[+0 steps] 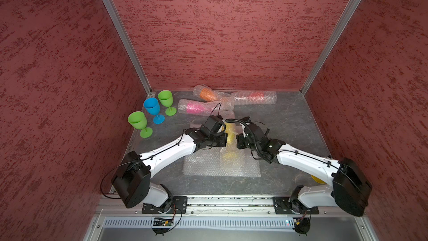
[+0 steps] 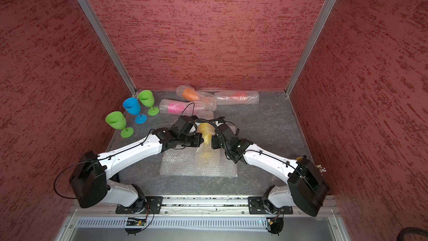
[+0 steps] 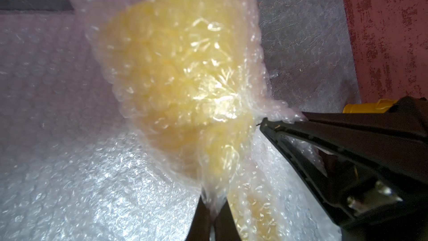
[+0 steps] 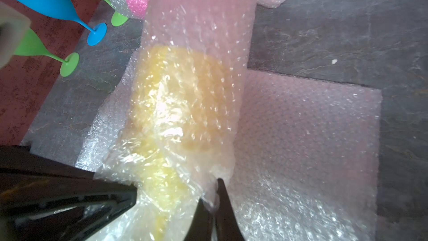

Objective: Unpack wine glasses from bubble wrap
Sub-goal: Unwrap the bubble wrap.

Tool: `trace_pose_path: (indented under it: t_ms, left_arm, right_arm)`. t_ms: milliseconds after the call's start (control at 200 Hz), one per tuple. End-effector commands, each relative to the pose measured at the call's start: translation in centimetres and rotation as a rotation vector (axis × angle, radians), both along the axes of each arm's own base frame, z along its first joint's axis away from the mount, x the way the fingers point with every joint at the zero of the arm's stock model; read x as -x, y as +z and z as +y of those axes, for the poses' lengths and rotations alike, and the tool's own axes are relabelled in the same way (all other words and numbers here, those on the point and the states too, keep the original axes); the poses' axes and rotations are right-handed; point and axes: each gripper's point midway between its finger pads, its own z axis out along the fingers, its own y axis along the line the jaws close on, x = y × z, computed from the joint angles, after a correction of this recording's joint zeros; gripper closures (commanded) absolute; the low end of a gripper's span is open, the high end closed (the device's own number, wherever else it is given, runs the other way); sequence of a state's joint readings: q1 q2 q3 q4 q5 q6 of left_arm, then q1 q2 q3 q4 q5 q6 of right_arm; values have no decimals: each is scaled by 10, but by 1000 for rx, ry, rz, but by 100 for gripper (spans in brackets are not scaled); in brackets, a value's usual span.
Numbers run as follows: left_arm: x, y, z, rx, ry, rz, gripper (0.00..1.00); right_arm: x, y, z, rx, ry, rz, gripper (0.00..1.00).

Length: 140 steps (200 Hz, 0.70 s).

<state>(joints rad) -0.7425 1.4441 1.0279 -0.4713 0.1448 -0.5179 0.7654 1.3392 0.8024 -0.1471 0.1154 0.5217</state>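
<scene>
A yellow wine glass [image 1: 230,133] lies rolled in bubble wrap [image 3: 250,49] over a flat bubble wrap sheet [image 1: 208,165] at the table's middle. My left gripper [image 3: 212,202] is shut on a fold of the wrap at one side of the roll. Opposite it, my right gripper [image 4: 210,190] is shut on the wrap's other side. Through the wrap I see the yellow bowl [image 4: 185,103] only blurred. Two green glasses [image 1: 137,120] [image 1: 165,98] and a blue one [image 1: 151,106] stand unwrapped at the far left.
Three wrapped rolls lie along the back wall: pink [image 1: 196,107], orange [image 1: 207,95] and red [image 1: 257,96]. Red walls [image 1: 69,66] close in the left, back and right sides. A yellow object [image 1: 316,179] shows behind the right arm's base.
</scene>
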Motion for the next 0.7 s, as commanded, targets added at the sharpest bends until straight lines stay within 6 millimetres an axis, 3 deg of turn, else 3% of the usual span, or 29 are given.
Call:
trace_pose_path:
  t_ms: [0,316,696]
  left_arm:
    - [-2,0,18,-70,28,-19,100]
    - [1,-12,29,-103,49,-8,100]
    - [2,-16,38,-117,72,-26,100]
  right_arm:
    - [-8,3,-24,-32,-95,-11,100]
    - [-2,-15,-48,-86,-165,17,100]
    - [5,-33,-62,-111,-206,25,100]
